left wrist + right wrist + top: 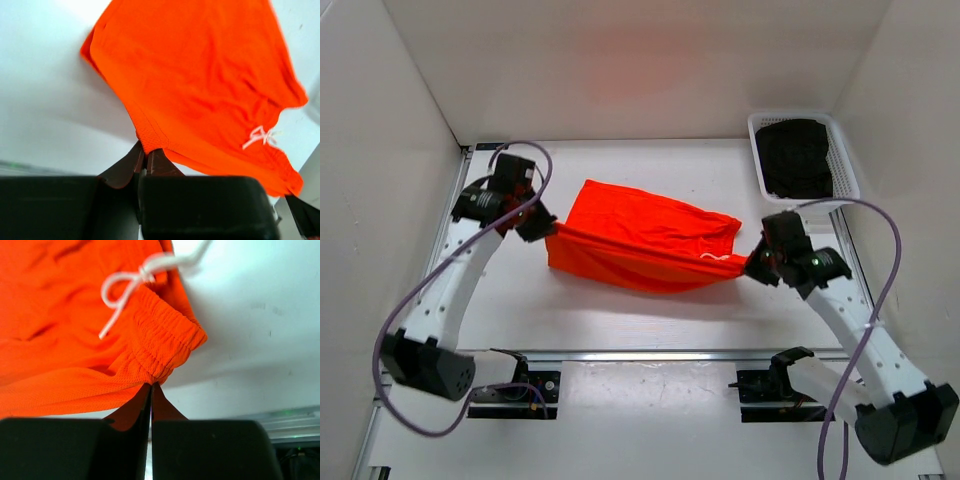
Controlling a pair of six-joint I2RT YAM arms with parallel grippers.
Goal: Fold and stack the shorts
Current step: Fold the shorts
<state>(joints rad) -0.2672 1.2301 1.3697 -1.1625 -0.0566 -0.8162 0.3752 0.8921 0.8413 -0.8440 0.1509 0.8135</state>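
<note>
White tabletop (650, 315) from above: bright orange-red fabric shorts (640, 240) are stretched out left of a white plastic basket (847, 170) of dark clothes (795, 158). The left gripper (546, 232) is at their end far from the basket, the right gripper (752, 262) at their end nearest it.

Left wrist: fingers clamped on a corner of the shorts.

Right wrist: fingers pinch the gathered waistband (165, 340), beside the white drawstring (125, 285).

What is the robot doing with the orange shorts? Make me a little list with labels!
shorts: orange, stretched between the two hands
left hand: shut on a hem corner
right hand: shut on the waistband end
drawstring: white, tied, near the right hand
basket: white, far right corner, dark things inside
</note>
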